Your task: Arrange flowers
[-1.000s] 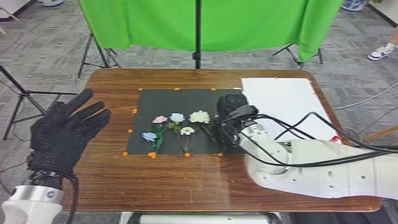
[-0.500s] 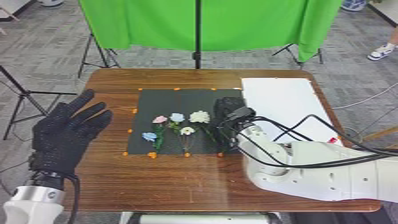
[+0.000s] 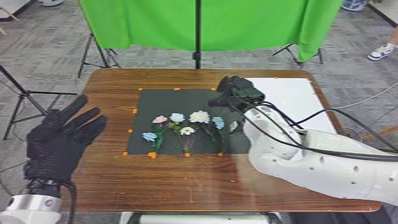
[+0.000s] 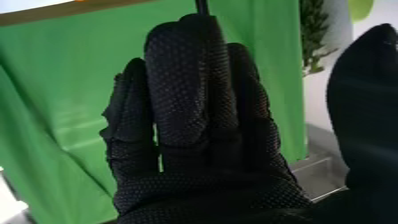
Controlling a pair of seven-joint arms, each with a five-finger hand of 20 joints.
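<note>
Pink flower, pale-blue flower, full white flower and blue flower left to right on dark mat, light-blue flower and small white flower nearer, pale bloom rightmost, green stems nearward

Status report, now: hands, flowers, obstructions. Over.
Left hand open, left of the black mat. Right hand open, at the mat's far right corner. Flowers lying on the mat's near half. Possible snag: right arm close beside rightmost bloom.
</note>
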